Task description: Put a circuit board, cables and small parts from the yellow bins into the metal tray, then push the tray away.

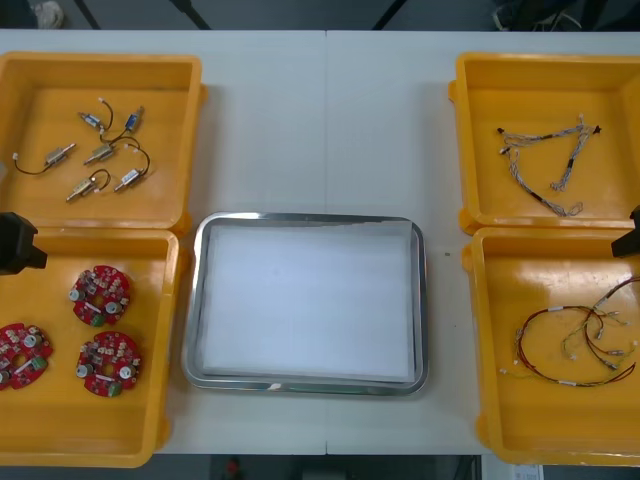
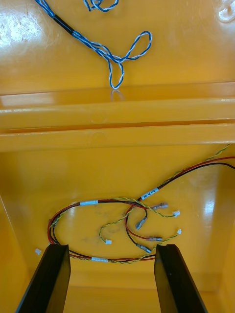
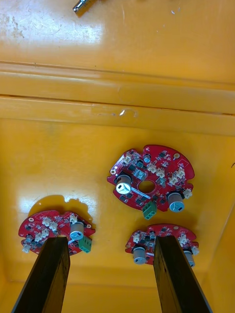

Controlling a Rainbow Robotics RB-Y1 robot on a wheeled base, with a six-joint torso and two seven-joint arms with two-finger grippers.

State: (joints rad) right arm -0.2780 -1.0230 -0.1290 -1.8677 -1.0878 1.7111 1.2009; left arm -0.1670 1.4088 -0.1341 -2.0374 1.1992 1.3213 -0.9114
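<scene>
Light's good on my end: bright and even from overhead, so the table (image 1: 330,120) barely has shadows, just soft ones under the inner walls of the yellow bins (image 1: 190,140). The metal tray (image 1: 420,300) picks up a thin gleam along its rim. On my wrist feeds the glossy bin floors throw white glare. The biggest patch is beyond the circuit boards (image 3: 149,183), and there's a smaller one beside the blue and white cable (image 2: 112,54).
</scene>
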